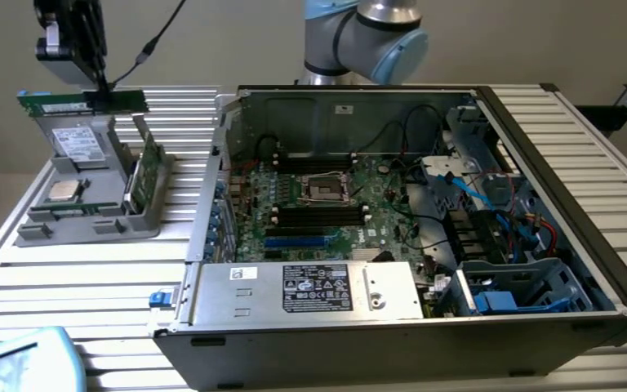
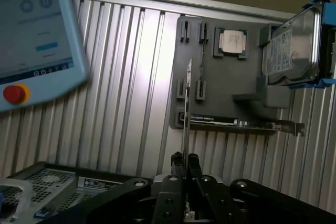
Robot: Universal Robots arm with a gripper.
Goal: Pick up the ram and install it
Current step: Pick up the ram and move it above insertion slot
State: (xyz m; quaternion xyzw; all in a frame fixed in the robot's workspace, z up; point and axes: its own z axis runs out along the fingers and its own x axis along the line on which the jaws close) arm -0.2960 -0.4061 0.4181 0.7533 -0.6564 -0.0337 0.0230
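The ram [image 1: 63, 106], a long narrow green stick, hangs level in the air above the grey parts holder [image 1: 85, 224] at the exterior view's left. My gripper [image 1: 104, 96] is shut on its upper edge. In the wrist view the ram [image 2: 187, 108] is seen edge-on as a thin strip running out from between my fingertips, where the gripper [image 2: 185, 160] clamps it. It is lifted clear of the holder [image 2: 220, 87]. The open computer case [image 1: 575, 204] lies at the exterior view's right, with black memory slots [image 1: 319, 214] on its motherboard.
The holder carries a silver processor chip [image 2: 232, 41], a hard drive [image 2: 291, 48] and a broader green card with a silver bracket [image 2: 236, 123]. A power supply [image 1: 303, 290] fills the case's near side. A teach pendant [image 2: 37, 35] lies on the slatted table.
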